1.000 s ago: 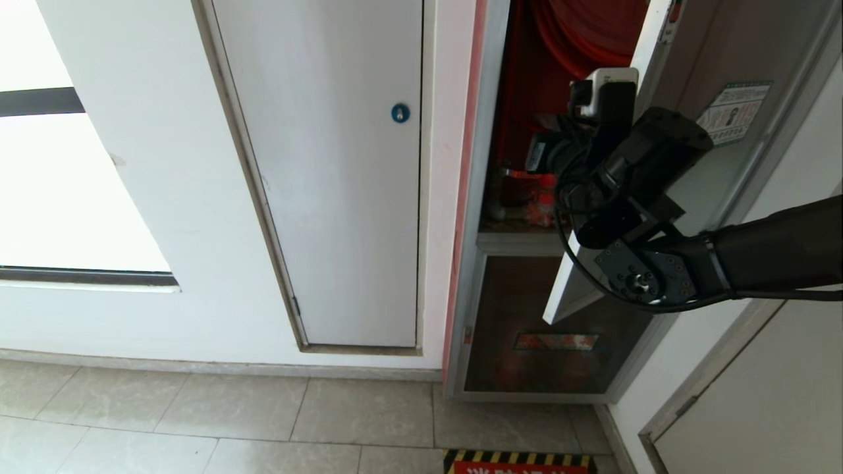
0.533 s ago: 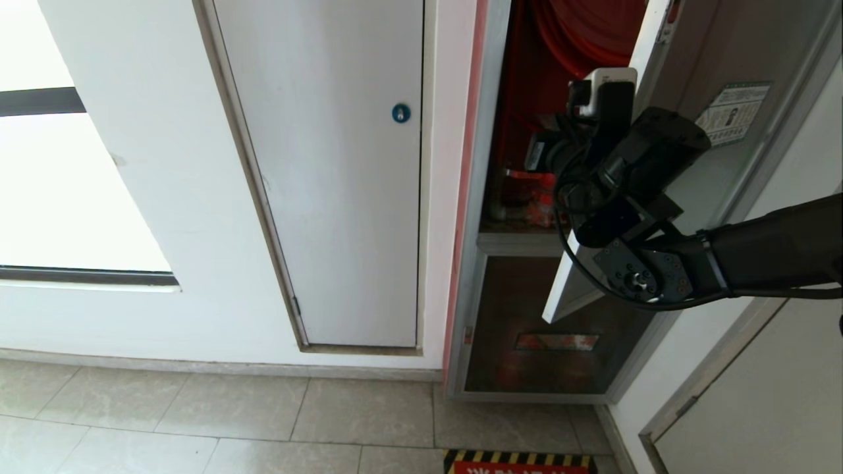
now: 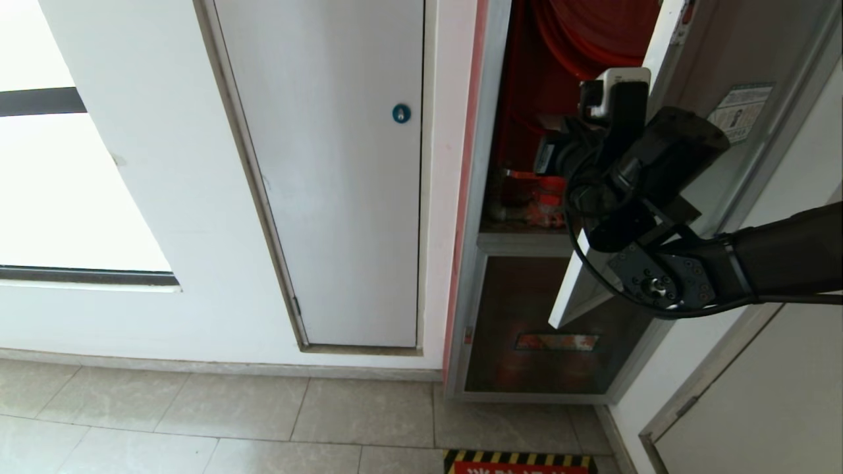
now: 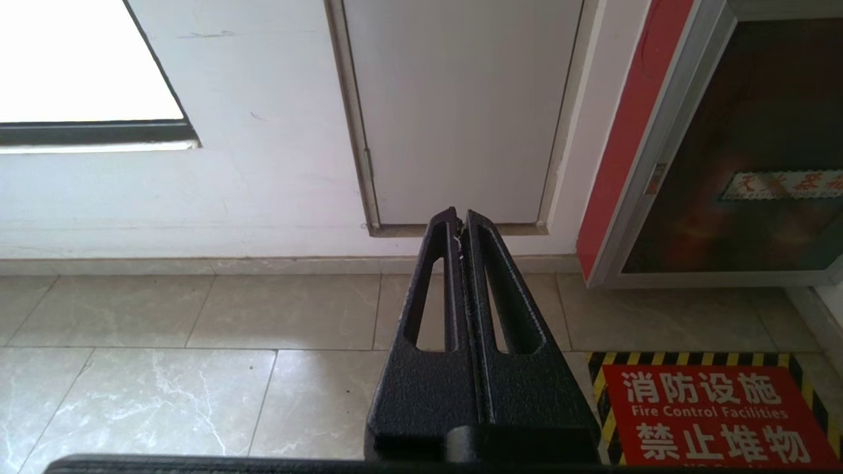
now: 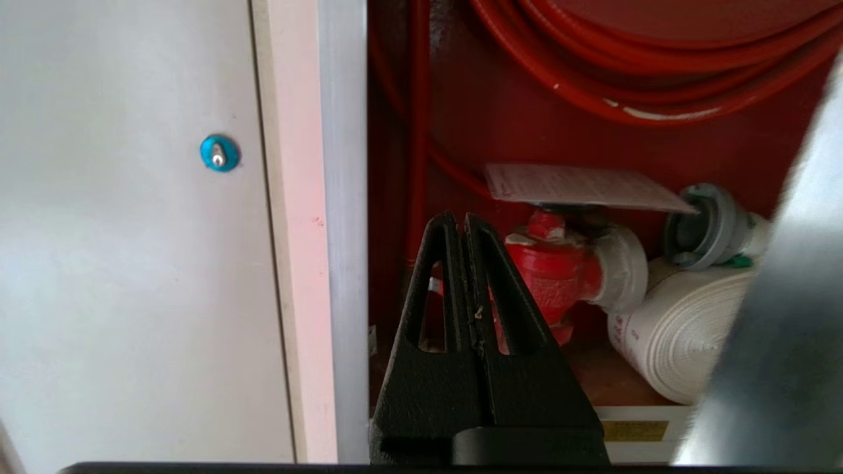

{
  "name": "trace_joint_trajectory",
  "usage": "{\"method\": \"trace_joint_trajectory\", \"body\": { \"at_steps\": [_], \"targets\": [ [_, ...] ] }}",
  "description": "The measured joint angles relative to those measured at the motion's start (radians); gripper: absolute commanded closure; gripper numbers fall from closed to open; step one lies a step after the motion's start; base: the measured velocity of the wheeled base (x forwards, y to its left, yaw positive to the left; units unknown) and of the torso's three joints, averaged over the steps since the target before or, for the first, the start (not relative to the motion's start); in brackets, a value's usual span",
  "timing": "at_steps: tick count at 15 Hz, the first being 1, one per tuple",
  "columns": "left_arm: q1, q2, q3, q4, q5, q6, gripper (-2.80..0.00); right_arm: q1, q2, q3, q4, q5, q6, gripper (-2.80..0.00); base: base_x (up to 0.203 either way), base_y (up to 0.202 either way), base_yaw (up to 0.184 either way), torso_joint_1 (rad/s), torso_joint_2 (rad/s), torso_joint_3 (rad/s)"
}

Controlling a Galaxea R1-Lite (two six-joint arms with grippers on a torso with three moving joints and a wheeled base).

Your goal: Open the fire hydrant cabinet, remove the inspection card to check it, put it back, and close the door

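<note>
item: fire hydrant cabinet (image 3: 490,197), red body in a silver frame, set in the wall beside a white panel (image 3: 329,171) with a blue lock (image 3: 400,113). condition: open.

item: door (image 3: 698,85), tinted glass, swung out to the right; its pale edge now sits a touch further right in the head view than a second ago, and the right arm has gone the same way with it, so the opening has widened slightly.

item: right gripper (image 5: 460,224), fingers pressed together, holding nothing, at the mouth of the cabinet and pointed inward.

item: inspection card (image 5: 579,187), white, printed, lying flat on top of the red valve (image 5: 556,273), next to the white rolled hose (image 5: 685,332), under the red hose reel (image 5: 632,79). untouched.

item: left gripper (image 4: 460,220), fingers together, empty, parked low over the floor tiles (image 4: 197,329).

note: opening looks done; my guess is the card is next, and the fingers must part first.
</note>
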Motion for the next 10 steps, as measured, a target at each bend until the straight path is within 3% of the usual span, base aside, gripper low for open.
{"method": "trace_joint_trajectory", "body": {
  "at_steps": [10],
  "targets": [
    [0.0, 0.0, 0.0, 0.0, 0.0, 0.0, 0.0, -0.012, -0.116, 0.152, -0.004, 0.005, 0.002, 0.0, 0.0, 0.0, 0.0, 0.0, 0.0, 0.0]
  ]
}}
